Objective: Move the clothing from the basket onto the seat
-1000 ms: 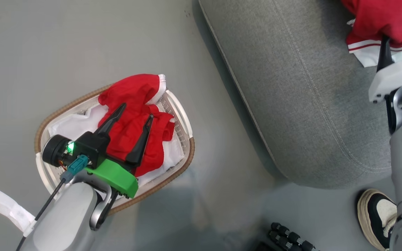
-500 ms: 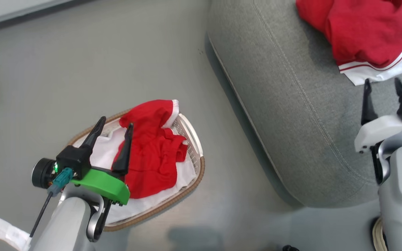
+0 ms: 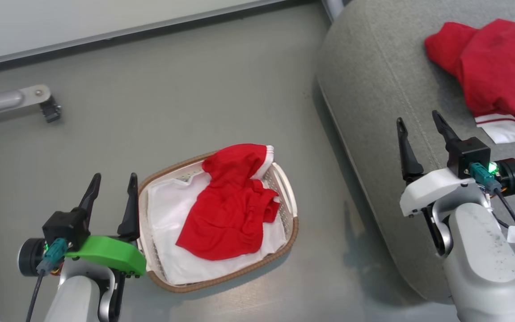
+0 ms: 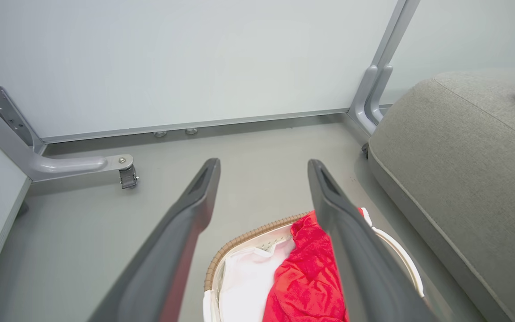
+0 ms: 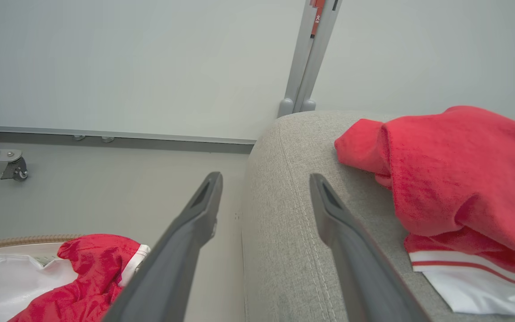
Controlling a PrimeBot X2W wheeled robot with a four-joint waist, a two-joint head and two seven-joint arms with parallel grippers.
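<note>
**A:** Clothing first: where are the two soft bright red fabric garments lying?

**B:** One red garment (image 3: 228,210) is lying crumpled in the small oval white perforated plastic basket (image 3: 286,192) with the brown woven-look rim, at the lower centre of the head view. It is resting on a plain white liner sheet (image 3: 168,210) and draping over the rim at the top. The other garment (image 3: 499,76), with a white band and thin red stripes at its hem, is lying at the upper right on the large grey fabric-upholstered seat (image 3: 373,112).

**A:** And what are the grippers doing?

**B:** The left gripper (image 3: 115,175) is hovering at the lower left, just beside the basket's left edge. Its two long dark fingers are standing apart and gripping nothing. The right gripper (image 3: 418,117) is hovering at the right of the frame, over the seat's edge. Its fingers are also spreading wide and empty, near the other garment but apart from it.

**A:** Anything else?

**B:** A grey metal leg with a small castor (image 3: 16,96) is sitting on the grey floor (image 3: 195,89) at the upper left.
</note>
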